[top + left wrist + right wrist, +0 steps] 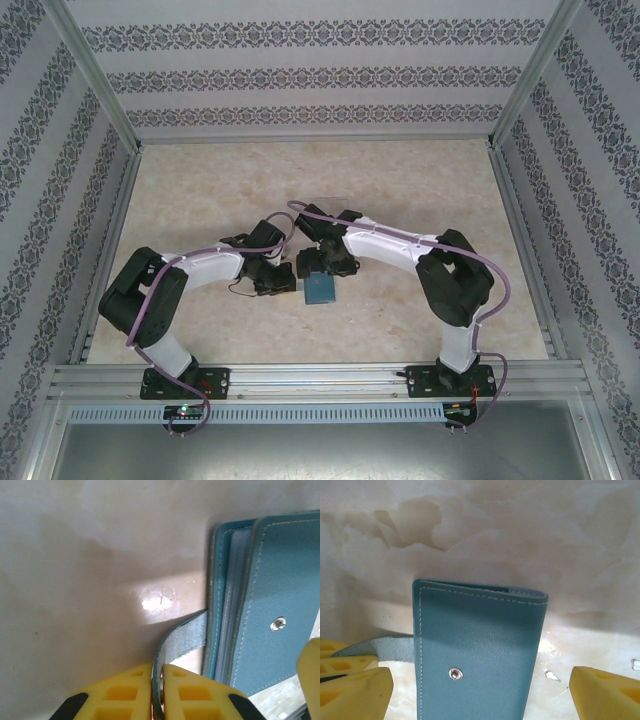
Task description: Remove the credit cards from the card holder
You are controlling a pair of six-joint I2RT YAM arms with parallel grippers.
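Note:
The teal card holder (pixel 320 291) lies closed on the pale table between the two arms. My left gripper (pixel 158 667) is shut on its small tab (pixel 187 637), which curves out from the holder's edge (pixel 280 595). Pale pocket layers (pixel 235 580) show between the covers. The credit cards are hidden inside. In the right wrist view the holder's cover (pixel 480 630) with its metal snap (pixel 455 673) sits between the wide-apart yellow fingers (pixel 355 692) of my right gripper (pixel 480 695), which is open and straddles it without touching.
The marbled tabletop (pixel 400 190) is fenced by aluminium rails (pixel 105 250) and patterned walls on three sides. Both arms crowd the centre, wrists almost touching above the holder. The left gripper's fingers (pixel 340 662) show at the left edge of the right wrist view.

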